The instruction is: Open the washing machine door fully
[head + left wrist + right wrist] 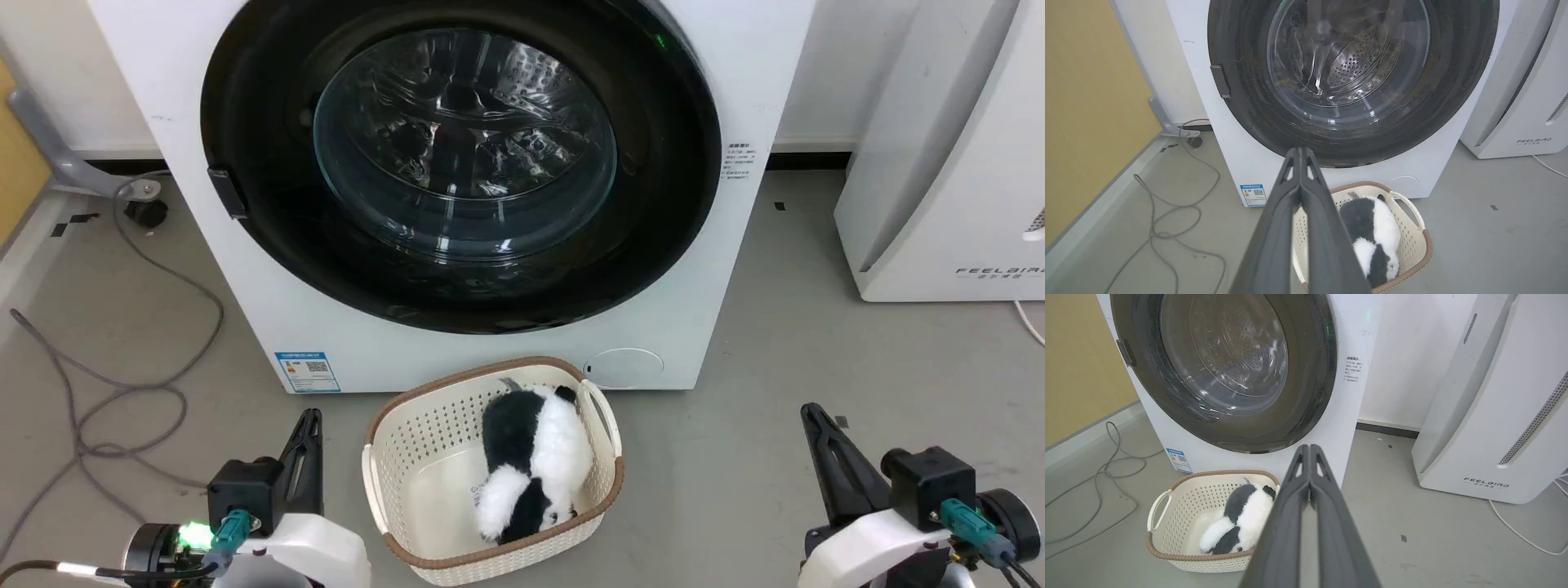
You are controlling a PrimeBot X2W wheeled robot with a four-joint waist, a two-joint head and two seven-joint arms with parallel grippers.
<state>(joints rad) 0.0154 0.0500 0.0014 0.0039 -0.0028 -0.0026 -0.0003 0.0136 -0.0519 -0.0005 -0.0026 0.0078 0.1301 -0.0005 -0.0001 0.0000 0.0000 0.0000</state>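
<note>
well, the round glossy black washing machine door (461, 155) looks stiff, heavy and slick. we'd pull at its small dark left-edge tab (227, 192). both pairs of jaws are closed, empty.

The washing machine (269, 310) is white, its door (461, 155) black, the basket (433, 433) cream, the plush toy (531, 465) black-and-white.

Left claw (311, 416), right claw (808, 410) closed

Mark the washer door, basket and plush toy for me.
washing machine door (661, 204), head view, black ring right of the glass.
basket (424, 433), head view, perforated inner left wall.
plush toy (559, 453), head view, white fur.
</note>
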